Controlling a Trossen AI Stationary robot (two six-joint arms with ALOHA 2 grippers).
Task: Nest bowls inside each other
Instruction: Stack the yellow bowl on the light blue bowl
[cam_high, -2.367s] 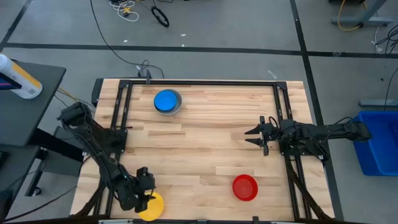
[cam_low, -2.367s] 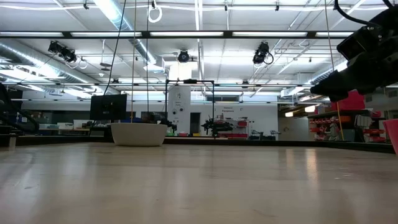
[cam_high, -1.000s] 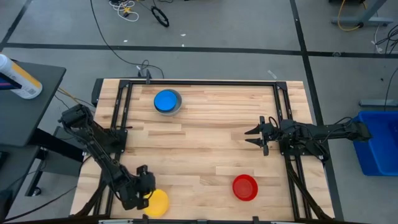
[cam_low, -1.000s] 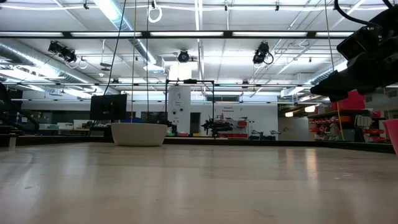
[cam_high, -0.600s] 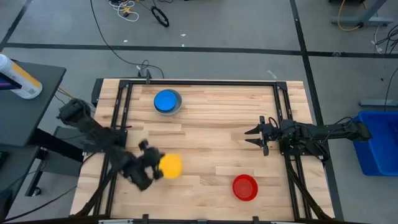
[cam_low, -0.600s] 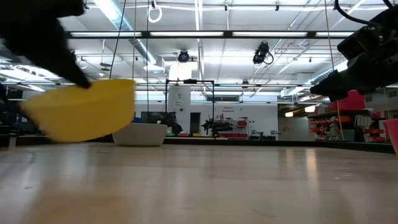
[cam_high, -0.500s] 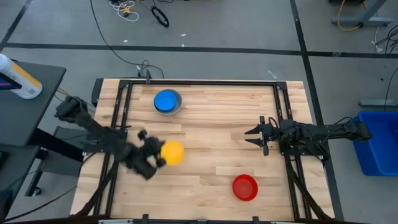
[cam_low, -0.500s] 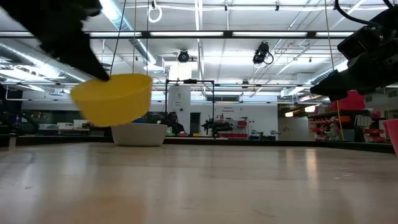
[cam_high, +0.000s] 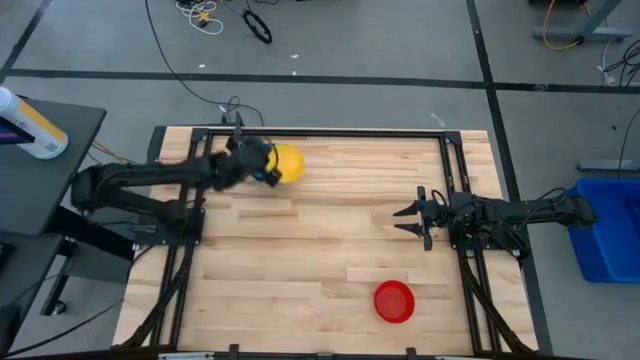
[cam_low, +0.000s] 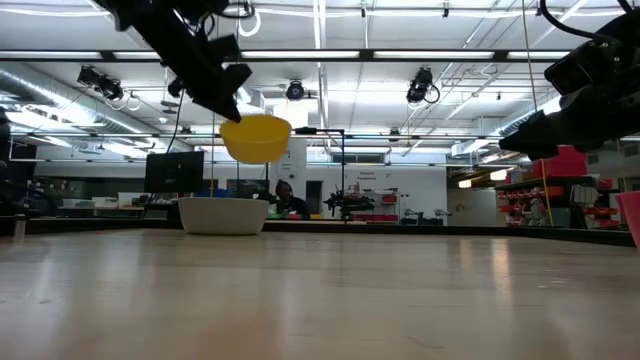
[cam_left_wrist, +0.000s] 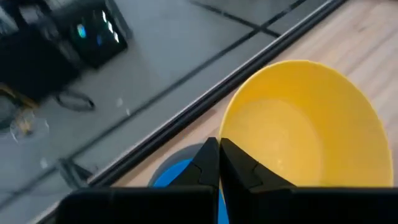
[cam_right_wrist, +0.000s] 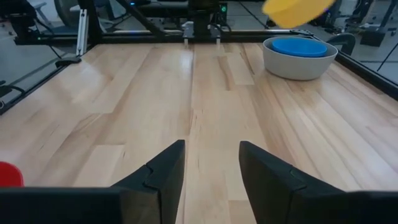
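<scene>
My left gripper (cam_high: 266, 167) is shut on the yellow bowl (cam_high: 288, 163) at the table's far left. It holds the bowl in the air (cam_low: 256, 137), just above the grey bowl (cam_low: 222, 215). The grey bowl stands on the table with a blue bowl (cam_right_wrist: 299, 46) nested inside it; the high view hides both under the arm and the yellow bowl. The red bowl (cam_high: 394, 301) rests on its base near the front right. My right gripper (cam_high: 408, 220) waits open at the right side, with nothing between its fingers. My left gripper pinches the yellow bowl's rim (cam_left_wrist: 222, 132) on the side toward the arm, one finger inside the bowl and one outside. The fingers come from the table's left, slanting down. The bowl hangs clear of the table, tilted, mouth up, over the blue bowl (cam_left_wrist: 181, 175).
A black frame rail (cam_high: 320, 133) runs along the table's far edge just behind the bowls. Bare wood (cam_high: 320, 240) lies between the two arms. A blue bin (cam_high: 606, 230) stands off the table to the right.
My left gripper has swung from the near left corner toward the far edge and risen, turning as it went. It has closed on the yellow bowl. The bowl has been lifted clear of the table and now hangs over the grey bowl.
</scene>
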